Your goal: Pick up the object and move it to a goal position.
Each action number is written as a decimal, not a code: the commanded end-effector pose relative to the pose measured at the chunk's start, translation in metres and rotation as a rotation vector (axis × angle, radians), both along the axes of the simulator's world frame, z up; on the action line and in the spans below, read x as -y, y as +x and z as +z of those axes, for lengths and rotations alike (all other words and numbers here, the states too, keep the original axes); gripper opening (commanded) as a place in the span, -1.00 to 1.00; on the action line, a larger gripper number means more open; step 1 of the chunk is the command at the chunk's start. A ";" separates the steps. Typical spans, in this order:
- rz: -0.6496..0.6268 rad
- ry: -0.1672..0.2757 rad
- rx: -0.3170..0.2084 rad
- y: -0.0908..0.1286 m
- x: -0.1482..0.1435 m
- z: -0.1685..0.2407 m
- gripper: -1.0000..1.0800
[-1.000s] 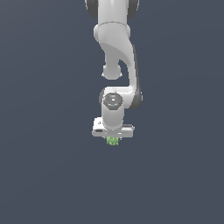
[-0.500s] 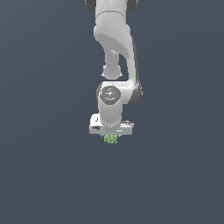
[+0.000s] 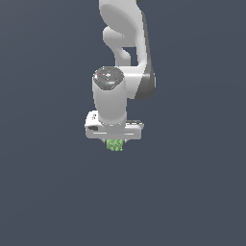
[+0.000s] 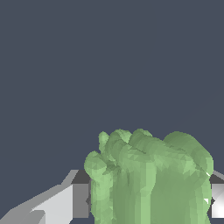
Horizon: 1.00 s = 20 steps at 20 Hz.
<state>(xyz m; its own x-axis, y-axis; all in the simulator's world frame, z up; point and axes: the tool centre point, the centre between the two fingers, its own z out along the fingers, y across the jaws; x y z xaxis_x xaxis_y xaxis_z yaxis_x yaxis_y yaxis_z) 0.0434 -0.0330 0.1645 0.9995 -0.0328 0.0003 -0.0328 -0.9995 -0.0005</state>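
The object (image 3: 114, 145) is a small light-green lumpy block that pokes out just under the white gripper (image 3: 114, 142) in the exterior view. The white arm reaches down from above, and its wide hand covers most of the object. In the wrist view the green object (image 4: 151, 179) looms large between the two fingers (image 4: 78, 199), whose pads press on both of its sides. The gripper (image 4: 148, 201) is shut on it. The fingertips themselves just show below the hand in the exterior view.
A plain dark grey-blue background fills both views. No other objects, containers or edges show.
The gripper with the green object has risen a little over the last second, and the wrist now points more toward the camera.
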 end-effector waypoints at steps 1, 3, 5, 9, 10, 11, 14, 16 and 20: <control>0.000 0.000 0.000 0.003 0.008 0.028 -1.00; 0.000 0.000 0.000 0.006 0.015 0.050 -1.00; 0.000 0.000 0.000 0.009 0.021 0.072 -1.00; 0.000 0.000 0.000 0.015 0.032 0.108 -1.00; 0.000 0.000 0.000 0.016 0.034 0.116 -1.00; 0.000 0.000 0.000 0.018 0.036 0.122 -1.00; 0.000 0.000 0.000 0.021 0.041 0.139 -1.00; 0.000 0.000 0.000 0.023 0.043 0.148 -1.00; 0.000 0.000 0.000 0.025 0.047 0.158 -1.00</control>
<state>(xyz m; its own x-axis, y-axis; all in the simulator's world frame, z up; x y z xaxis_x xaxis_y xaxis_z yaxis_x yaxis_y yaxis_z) 0.0678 -0.0786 0.3190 0.9995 -0.0331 0.0011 -0.0331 -0.9995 0.0000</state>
